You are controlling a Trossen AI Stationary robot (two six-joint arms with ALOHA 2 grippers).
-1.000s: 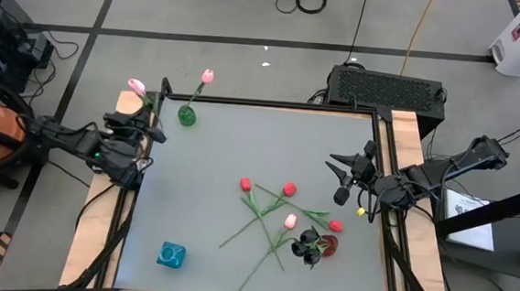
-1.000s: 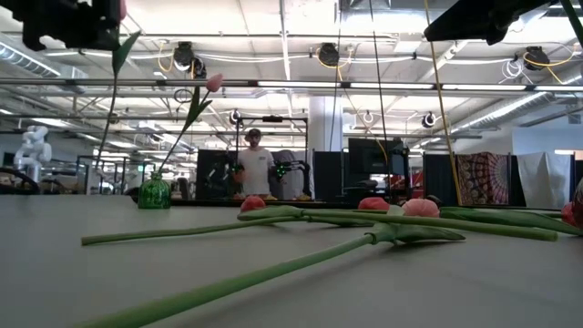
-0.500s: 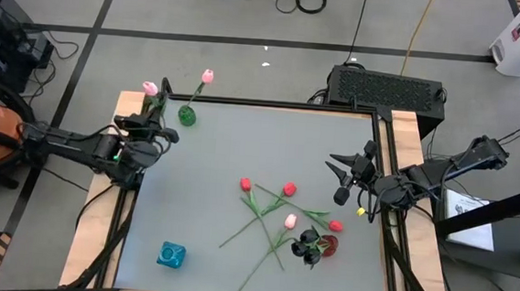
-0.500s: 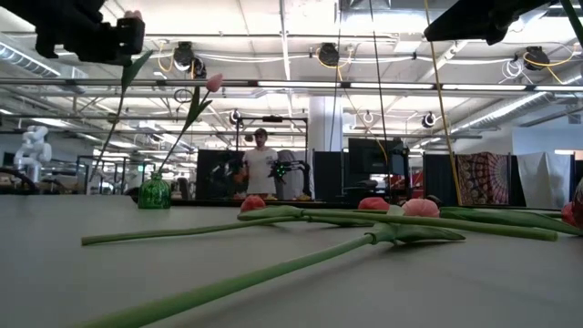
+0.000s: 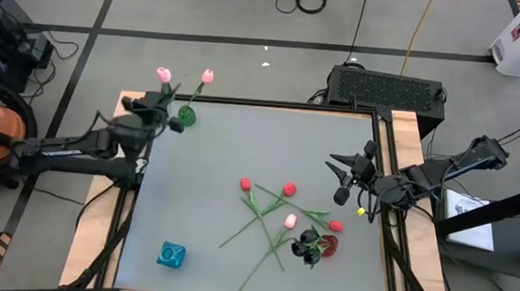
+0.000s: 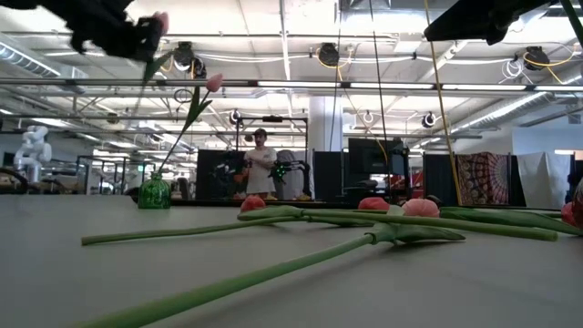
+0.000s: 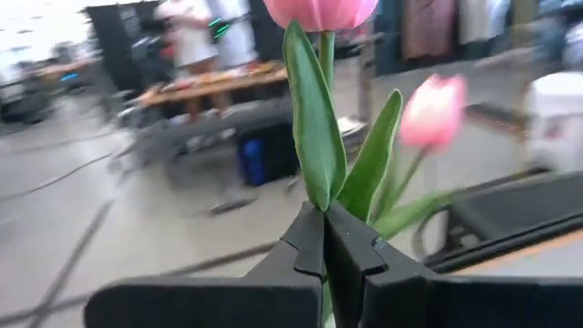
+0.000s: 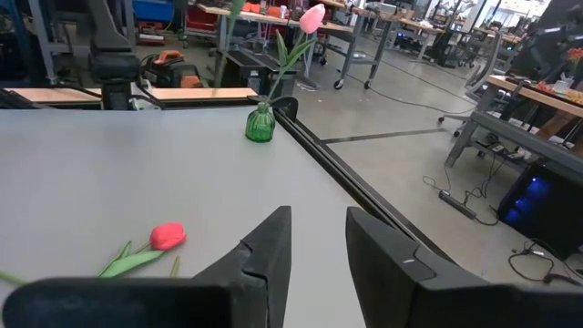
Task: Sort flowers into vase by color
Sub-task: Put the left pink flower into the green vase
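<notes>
I see the table (image 5: 242, 144) with red, pink and black tulips (image 5: 287, 223) loose right of centre. Left gripper (image 5: 155, 112) pinched tight on a pink tulip (image 5: 163, 74) stem, just beside the green vase (image 5: 187, 115) already holding another pink tulip (image 5: 207, 76). Right gripper (image 5: 340, 179) parked at the right edge, fingers parted, holding nothing.

Pink tulip (image 5: 163, 74) held aloft (stem pinched), another (image 5: 207, 76) in green vase (image 5: 187, 116), rest (image 5: 287, 223) strewn mid-table

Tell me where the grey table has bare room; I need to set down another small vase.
The grey table is bare between the green glass vase and the blue glass vase, and along the far edge right of the green one. It is crowded near the right side, where the loose tulips lie crossed.
</notes>
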